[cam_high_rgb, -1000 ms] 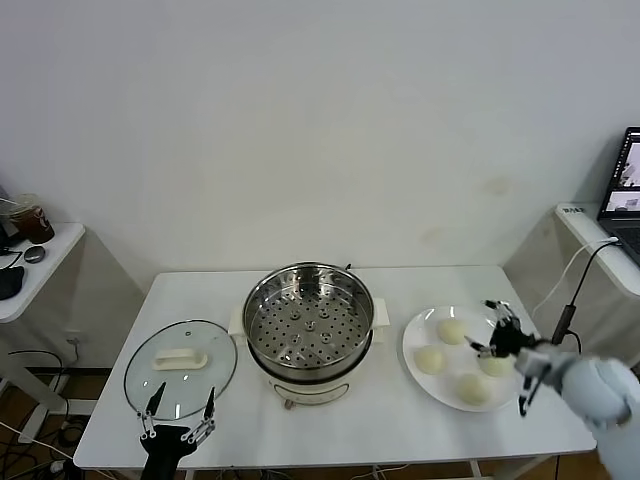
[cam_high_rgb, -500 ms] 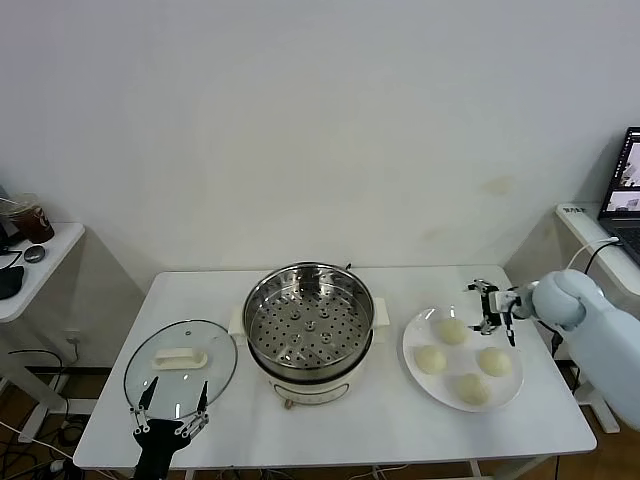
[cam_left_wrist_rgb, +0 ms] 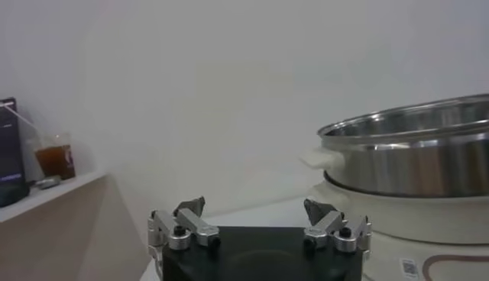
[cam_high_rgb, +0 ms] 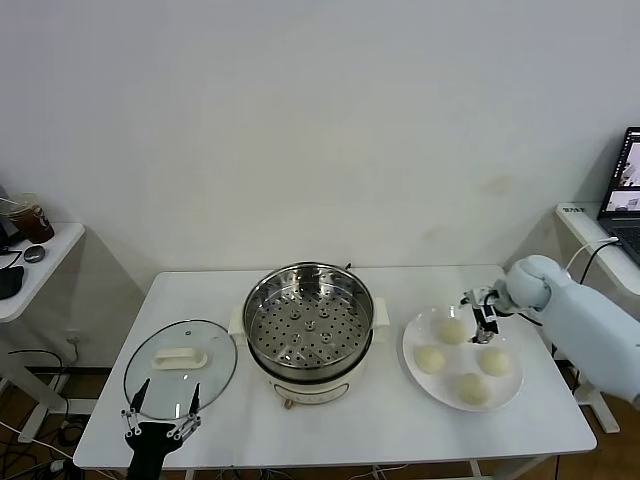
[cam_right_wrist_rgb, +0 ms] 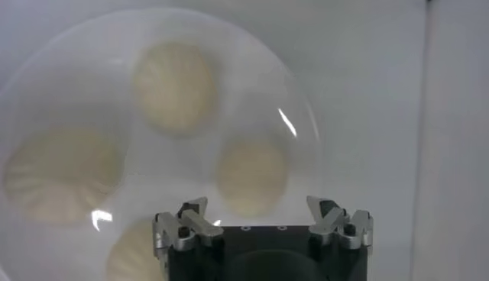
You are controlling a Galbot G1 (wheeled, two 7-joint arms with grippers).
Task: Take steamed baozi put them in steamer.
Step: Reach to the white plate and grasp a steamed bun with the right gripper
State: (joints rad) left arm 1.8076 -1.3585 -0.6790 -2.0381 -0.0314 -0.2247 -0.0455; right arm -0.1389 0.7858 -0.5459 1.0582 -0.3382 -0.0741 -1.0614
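Observation:
Several cream-white baozi lie on a white plate (cam_high_rgb: pixel 415 345) at the right: one at the back (cam_high_rgb: pixel 452 330), one at the left (cam_high_rgb: pixel 429 359), one at the right (cam_high_rgb: pixel 494 361), one at the front (cam_high_rgb: pixel 471 389). My right gripper (cam_high_rgb: pixel 481 317) is open and hovers over the plate's back edge, just right of the back baozi. In the right wrist view the gripper (cam_right_wrist_rgb: pixel 262 216) looks down on the plate (cam_right_wrist_rgb: pixel 298 114), with a baozi (cam_right_wrist_rgb: pixel 251 175) just ahead of it. The steel steamer (cam_high_rgb: pixel 308 318) stands empty at the table's middle. My left gripper (cam_high_rgb: pixel 158 422) is open at the front left.
A round glass lid (cam_high_rgb: pixel 181 367) with a white handle lies left of the steamer, just behind my left gripper. The left wrist view shows the steamer (cam_left_wrist_rgb: pixel 412 160) beside the open gripper (cam_left_wrist_rgb: pixel 259 221). A side table (cam_high_rgb: pixel 30 265) with a drink stands far left; a laptop shelf (cam_high_rgb: pixel 610 240) far right.
My right arm swung down and back from the plate's right front and turned downward over the plate's back edge. My left gripper moved slightly to the left.

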